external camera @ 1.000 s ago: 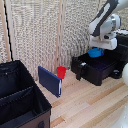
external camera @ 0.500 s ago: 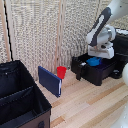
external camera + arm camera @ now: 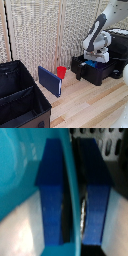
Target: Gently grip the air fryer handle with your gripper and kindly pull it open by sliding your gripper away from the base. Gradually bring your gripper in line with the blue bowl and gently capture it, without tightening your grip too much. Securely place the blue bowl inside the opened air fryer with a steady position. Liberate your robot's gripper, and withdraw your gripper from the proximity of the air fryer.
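The air fryer [image 3: 118, 46] stands at the exterior view's right, with its drawer [image 3: 95, 74] pulled out toward the left and the air fryer handle [image 3: 79, 73] on its front face. My gripper [image 3: 93, 61] reaches down into the open drawer. It is shut on the rim of the blue bowl [image 3: 90, 64], which sits low inside the drawer. In the wrist view the two blue fingertips [image 3: 51, 193] pinch the bowl's rim [image 3: 71, 183] between them. The bowl's inside [image 3: 17, 173] fills one side and the drawer's perforated black tray [image 3: 102, 140] shows behind.
A small red cup [image 3: 61, 72] stands on the wooden table next to the drawer. A flat dark-blue board [image 3: 50, 81] stands on edge beside it. A big black fabric-sided crate [image 3: 20, 97] fills the exterior view's lower left. A slatted screen backs the table.
My gripper has come down with the blue bowl, from above the drawer to inside it. The drawer, cup and board have not moved.
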Available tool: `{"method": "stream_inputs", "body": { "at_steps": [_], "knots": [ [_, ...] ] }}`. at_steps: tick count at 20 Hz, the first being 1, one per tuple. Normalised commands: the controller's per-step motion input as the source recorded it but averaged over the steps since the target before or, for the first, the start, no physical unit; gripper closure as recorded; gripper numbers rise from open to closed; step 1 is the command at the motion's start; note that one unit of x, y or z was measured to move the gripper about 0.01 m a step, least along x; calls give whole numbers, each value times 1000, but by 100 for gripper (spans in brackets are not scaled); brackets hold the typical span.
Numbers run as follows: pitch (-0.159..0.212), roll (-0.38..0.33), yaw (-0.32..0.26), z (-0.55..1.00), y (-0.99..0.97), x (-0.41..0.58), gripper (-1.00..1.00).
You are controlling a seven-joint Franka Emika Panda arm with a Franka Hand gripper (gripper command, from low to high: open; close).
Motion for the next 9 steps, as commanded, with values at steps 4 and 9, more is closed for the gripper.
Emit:
{"method": "stream_inputs", "body": {
  "at_steps": [4, 9],
  "knots": [
    [55, -12, -57, 935, -12, 62, -100],
    [38, 0, 60, 971, 0, 158, -100]
  ]
}}
